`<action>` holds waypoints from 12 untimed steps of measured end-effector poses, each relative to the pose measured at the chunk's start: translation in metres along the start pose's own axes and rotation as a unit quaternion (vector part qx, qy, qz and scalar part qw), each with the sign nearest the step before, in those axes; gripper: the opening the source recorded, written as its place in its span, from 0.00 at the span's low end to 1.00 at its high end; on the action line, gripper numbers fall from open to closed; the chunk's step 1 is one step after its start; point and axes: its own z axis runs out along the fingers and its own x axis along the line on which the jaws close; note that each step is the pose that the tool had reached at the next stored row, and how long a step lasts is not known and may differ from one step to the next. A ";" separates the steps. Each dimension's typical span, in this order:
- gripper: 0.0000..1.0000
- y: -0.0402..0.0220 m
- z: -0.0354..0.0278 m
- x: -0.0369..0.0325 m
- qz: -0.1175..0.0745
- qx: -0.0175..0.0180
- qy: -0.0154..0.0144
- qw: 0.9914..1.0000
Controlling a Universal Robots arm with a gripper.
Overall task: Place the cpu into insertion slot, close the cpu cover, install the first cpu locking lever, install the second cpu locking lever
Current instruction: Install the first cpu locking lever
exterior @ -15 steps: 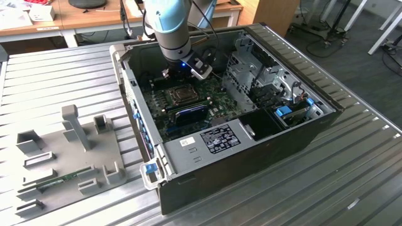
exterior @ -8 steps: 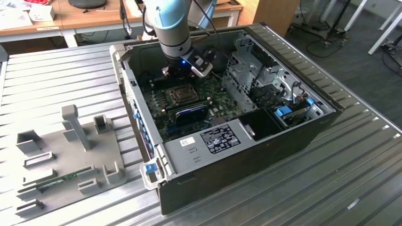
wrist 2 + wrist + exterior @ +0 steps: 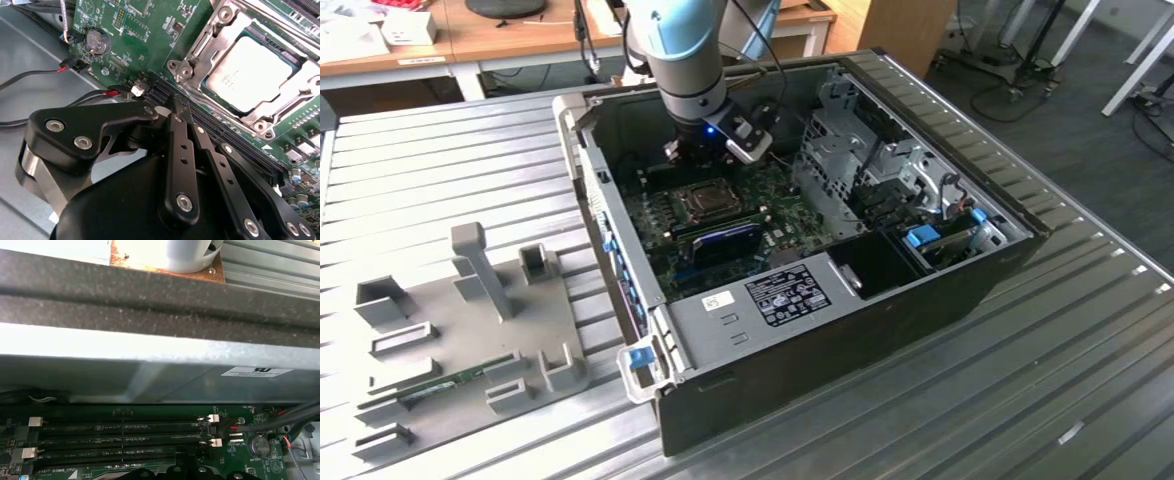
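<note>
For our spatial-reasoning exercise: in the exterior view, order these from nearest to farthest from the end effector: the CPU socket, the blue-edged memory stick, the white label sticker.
1. Square metal CPU socket, just below the end effector.
2. Blue-edged memory stick, past the socket.
3. White label sticker, at the case's near edge.

A ribbed metal tabletop (image 3: pixel 1067 330) fills the foreground of the exterior view. Behind it stand wooden desks (image 3: pixel 520 40). Dark grey floor (image 3: pixel 1067 90) lies toward that view's right.

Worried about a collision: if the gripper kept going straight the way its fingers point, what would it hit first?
Probably the black memory slot beside the cpu, just past the shut gripper; depth is unclear.
</note>
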 end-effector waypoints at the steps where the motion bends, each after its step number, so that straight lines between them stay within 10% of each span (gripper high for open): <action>1: 0.11 0.0000 -0.0001 -0.0001 0.000 0.001 0.001 1.000; 12: 0.11 0.0016 -0.0054 -0.0021 -0.001 0.012 0.011 1.000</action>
